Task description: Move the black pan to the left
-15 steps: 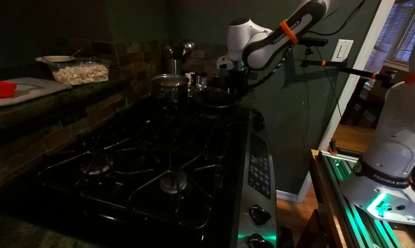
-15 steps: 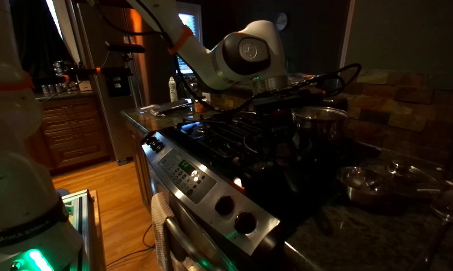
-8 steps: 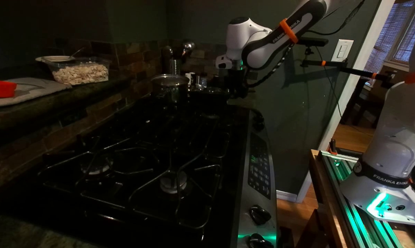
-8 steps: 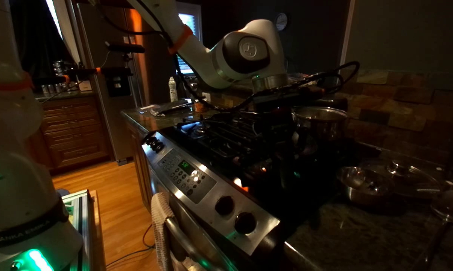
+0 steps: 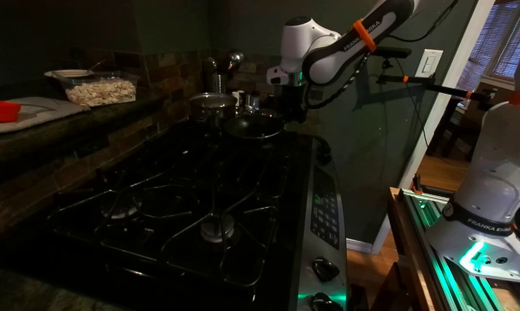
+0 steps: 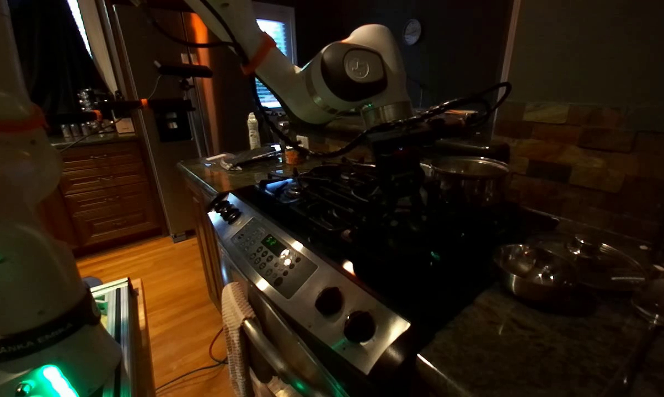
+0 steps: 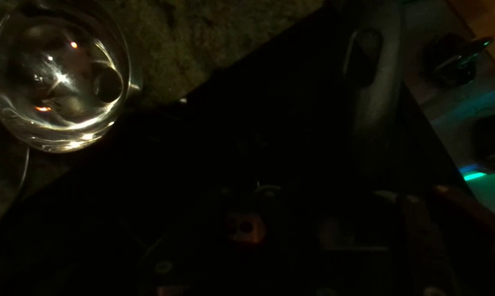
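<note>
In an exterior view, open clearance extends above the bare grates [image 5: 189, 228] in the foreground, up to the black pan [image 5: 255, 127]; the steel pot [image 5: 212, 111] just beside the pan obstructs access from the backsplash [image 5: 169, 71] side, and small containers [image 5: 254, 103] stand behind. In the wrist view, the pan handle [image 7: 373, 109] lies between the steel bowl [image 7: 58, 82] and the control knobs [image 7: 453, 61], nearer the knobs, with a dark area on the bowl side that cannot be read. In both exterior views, clearance immediately around the gripper [image 6: 402, 199] is too dark to determine.
</note>
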Available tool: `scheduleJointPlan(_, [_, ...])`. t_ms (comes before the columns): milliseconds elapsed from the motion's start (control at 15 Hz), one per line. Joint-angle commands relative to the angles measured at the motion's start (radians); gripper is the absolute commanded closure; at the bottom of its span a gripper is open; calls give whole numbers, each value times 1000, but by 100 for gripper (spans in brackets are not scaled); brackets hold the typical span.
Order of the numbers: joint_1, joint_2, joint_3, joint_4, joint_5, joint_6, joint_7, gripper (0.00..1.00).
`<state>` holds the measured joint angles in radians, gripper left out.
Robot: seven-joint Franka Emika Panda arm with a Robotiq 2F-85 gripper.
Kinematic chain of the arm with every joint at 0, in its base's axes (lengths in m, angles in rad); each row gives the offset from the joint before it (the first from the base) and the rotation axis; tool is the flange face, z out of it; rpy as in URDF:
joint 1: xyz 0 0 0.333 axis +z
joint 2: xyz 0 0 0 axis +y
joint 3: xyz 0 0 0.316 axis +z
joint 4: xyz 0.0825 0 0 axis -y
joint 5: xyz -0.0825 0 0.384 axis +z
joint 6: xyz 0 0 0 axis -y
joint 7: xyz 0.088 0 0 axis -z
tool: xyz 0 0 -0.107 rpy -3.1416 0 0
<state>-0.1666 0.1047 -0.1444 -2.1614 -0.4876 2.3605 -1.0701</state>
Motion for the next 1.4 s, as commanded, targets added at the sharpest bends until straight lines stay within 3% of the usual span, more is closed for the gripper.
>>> scheduleJointPlan(0, [2,-29,3,-32,-1,14,-28,100])
scheduleJointPlan(1333, [32,-66,40,-87,24,41,-78,100])
